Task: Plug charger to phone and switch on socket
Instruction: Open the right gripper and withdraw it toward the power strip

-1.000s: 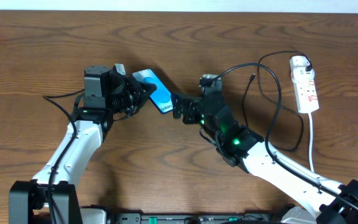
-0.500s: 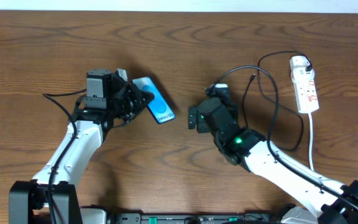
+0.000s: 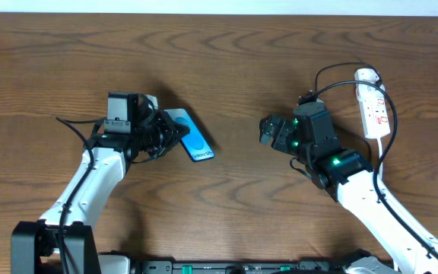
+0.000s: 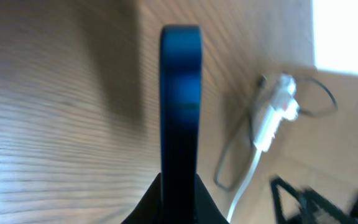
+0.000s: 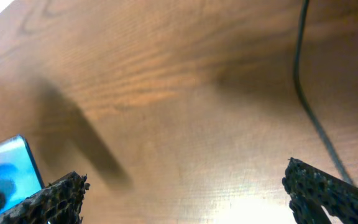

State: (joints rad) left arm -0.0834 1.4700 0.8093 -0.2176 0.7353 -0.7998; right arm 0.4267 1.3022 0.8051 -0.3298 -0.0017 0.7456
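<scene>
My left gripper (image 3: 172, 131) is shut on the phone (image 3: 196, 143), a slim blue-screened phone held low over the table and angled toward the lower right. In the left wrist view the phone (image 4: 180, 93) stands edge-on between the fingers (image 4: 179, 202). My right gripper (image 3: 268, 131) is open and empty, right of the phone with a gap between them. Its fingers (image 5: 185, 193) are spread wide over bare wood, and the phone's corner (image 5: 2, 177) shows at lower left. The charger cable (image 3: 333, 67) loops near the socket (image 3: 375, 106). Its plug tip is hidden by the right arm.
The white socket (image 4: 272, 115) with its white cord lies at the far right of the table. A thin black cable (image 5: 303, 81) runs across the wood ahead of the right gripper. The wooden table (image 3: 226, 53) has a light edge along the back.
My right arm has drawn back to the right, away from the phone, and stands open. My left gripper has shifted the phone slightly down.
</scene>
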